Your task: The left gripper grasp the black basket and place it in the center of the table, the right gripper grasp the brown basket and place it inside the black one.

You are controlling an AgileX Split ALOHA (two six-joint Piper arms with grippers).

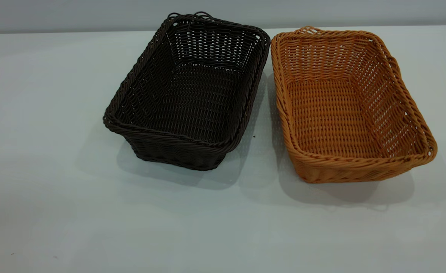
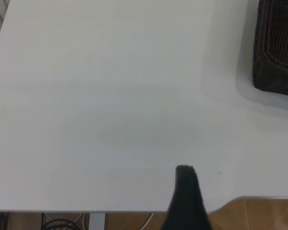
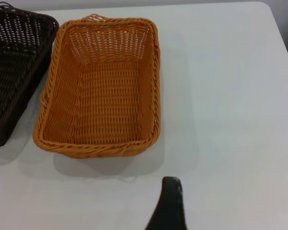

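Black basket (image 1: 187,94) and brown basket (image 1: 349,106) are seen side by side on the white counter (image 1: 56,151), toward its far half in the exterior view. The black one is set at that view's left and is turned slightly, so its far corner comes nearly against the brown one's rim while the near ends are a little apart. Both are upright, open side up, with nothing inside them. A small loop handle is visible at the far end of each.

Neither arm is seen in the exterior view. In the left wrist view, only one dark finger tip of the left end effector (image 2: 186,194) is shown, held above a bare stretch of counter near its edge, well apart from the black basket (image 2: 277,48), of which one corner is caught. Whether its fingers are apart or together cannot be told. In the right wrist view, a single dark finger of the right end effector (image 3: 169,203) is shown above the counter, near the brown basket (image 3: 101,88) but not touching it; its state likewise cannot be told.
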